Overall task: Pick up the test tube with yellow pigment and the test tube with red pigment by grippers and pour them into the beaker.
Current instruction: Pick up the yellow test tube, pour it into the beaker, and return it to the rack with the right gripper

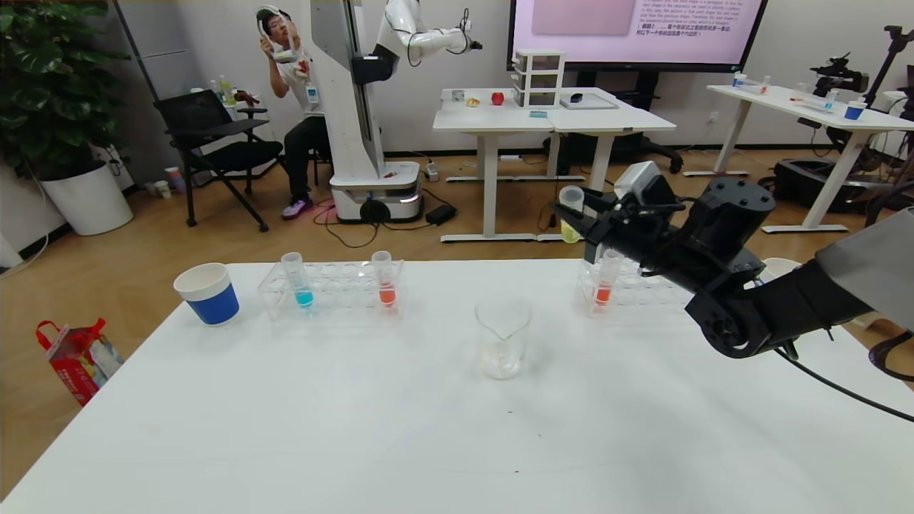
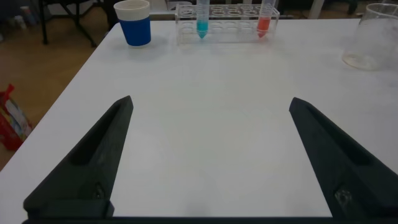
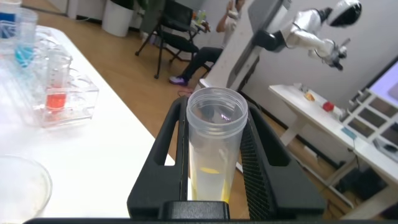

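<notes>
My right gripper (image 1: pixel 575 218) is shut on the test tube with yellow pigment (image 1: pixel 570 213) and holds it upright in the air, above and beyond the right rack. In the right wrist view the tube (image 3: pixel 213 146) sits between the two black fingers (image 3: pixel 163 152) with yellow liquid low inside. A test tube with red pigment (image 1: pixel 605 282) stands in the right rack (image 1: pixel 628 289); another (image 1: pixel 385 280) stands in the left rack (image 1: pixel 330 289). The empty clear beaker (image 1: pixel 503 335) stands mid-table, left of and nearer than my right gripper. My left gripper (image 2: pixel 210 109) is open and empty, low over bare table.
A blue-liquid tube (image 1: pixel 298 280) stands in the left rack. A blue-and-white paper cup (image 1: pixel 208 293) stands at the table's far left; another white cup (image 1: pixel 778 268) shows behind my right arm. The table's far edge lies just beyond the racks.
</notes>
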Motion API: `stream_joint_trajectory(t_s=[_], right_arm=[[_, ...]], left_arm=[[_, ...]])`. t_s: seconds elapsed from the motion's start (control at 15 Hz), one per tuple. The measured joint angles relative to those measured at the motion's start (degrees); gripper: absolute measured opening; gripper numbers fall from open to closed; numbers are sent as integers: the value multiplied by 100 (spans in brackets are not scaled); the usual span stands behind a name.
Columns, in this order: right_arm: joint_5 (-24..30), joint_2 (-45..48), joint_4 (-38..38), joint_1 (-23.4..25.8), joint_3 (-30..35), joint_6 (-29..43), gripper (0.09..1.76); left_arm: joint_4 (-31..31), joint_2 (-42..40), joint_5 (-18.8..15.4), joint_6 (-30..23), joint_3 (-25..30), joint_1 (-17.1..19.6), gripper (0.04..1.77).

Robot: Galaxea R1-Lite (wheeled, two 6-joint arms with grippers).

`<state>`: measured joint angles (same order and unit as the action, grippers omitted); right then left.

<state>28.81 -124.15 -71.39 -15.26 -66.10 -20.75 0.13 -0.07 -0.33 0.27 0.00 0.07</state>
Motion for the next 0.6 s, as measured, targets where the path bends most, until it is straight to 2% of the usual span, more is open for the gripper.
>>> stream_joint_trajectory(t_s=[0.4,0.6], right_arm=[[824,-228,-535,-204,9,-987,51],[1130,-347,-592,-196,41,-1762,51]], left_arm=[[0,0,-2,-2,0,0,175],[0,0,-2,-2,0,2,175]])
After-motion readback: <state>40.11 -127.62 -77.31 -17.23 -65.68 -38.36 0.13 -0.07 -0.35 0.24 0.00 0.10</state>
